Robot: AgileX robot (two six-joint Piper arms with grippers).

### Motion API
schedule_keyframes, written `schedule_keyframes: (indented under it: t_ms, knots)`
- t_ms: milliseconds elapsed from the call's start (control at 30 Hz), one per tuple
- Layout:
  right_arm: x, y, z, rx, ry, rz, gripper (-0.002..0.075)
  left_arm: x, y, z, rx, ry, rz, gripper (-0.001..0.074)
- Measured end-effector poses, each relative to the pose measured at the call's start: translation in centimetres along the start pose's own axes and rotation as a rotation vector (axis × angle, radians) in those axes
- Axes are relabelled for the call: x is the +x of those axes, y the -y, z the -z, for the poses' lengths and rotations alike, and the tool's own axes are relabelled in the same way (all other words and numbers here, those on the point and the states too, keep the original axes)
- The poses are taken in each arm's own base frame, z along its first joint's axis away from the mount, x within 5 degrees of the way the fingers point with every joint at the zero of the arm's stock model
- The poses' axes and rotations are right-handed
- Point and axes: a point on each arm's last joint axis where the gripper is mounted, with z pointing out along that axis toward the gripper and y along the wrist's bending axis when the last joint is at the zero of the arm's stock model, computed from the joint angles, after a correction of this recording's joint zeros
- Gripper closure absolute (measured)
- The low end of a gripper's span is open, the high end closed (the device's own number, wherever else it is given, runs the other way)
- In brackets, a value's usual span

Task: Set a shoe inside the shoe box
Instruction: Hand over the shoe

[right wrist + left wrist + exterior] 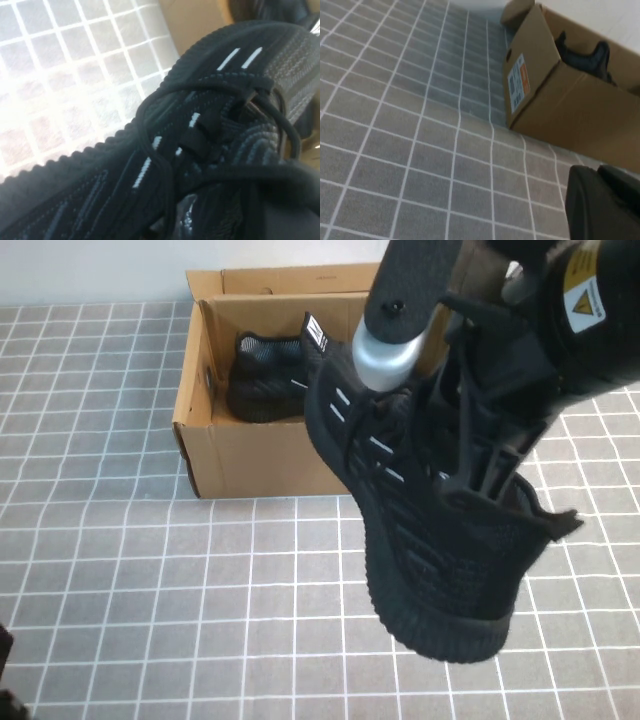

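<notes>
Black knit shoe (430, 530) w/ short white side stripes, black ribbed sole & loose laces is held in mid-air by the right gripper (480, 455), clamped on its collar, just in front of the shoe box (260, 455). A matching shoe (268, 375) is seen inside the open brown box. Left gripper (602, 202) is parked low at left; fingers are shut on nothing.
</notes>
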Motion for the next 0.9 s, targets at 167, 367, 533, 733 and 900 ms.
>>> schedule_keyframes:
  t_ms: [167,367,533,733,900]
  knots:
    - [-0.3,1.1,-1.2,0.066,0.019,-0.079,0.0701,-4.4,2.5,-0.5,0.023,-0.173,-0.142,0.0736]
    - [0.5,5.2,-1.9,0.134,0.059,-0.261,0.0701,-9.5,5.7,-3.1,0.154,-0.252,-0.325,0.0736]
    - [1.7,9.3,-2.4,0.160,0.067,-0.369,0.0701,-11.9,7.6,-7.0,0.269,-0.376,-0.389,0.0736]
    - [3.0,13.6,-3.9,0.086,0.106,-0.446,0.0701,-13.8,9.5,-12.6,0.449,-0.517,-0.463,0.0736]
    - [3.8,16.0,-5.6,-0.044,0.155,-0.443,0.0701,-15.3,10.8,-16.4,0.578,-0.522,-0.512,0.0736]
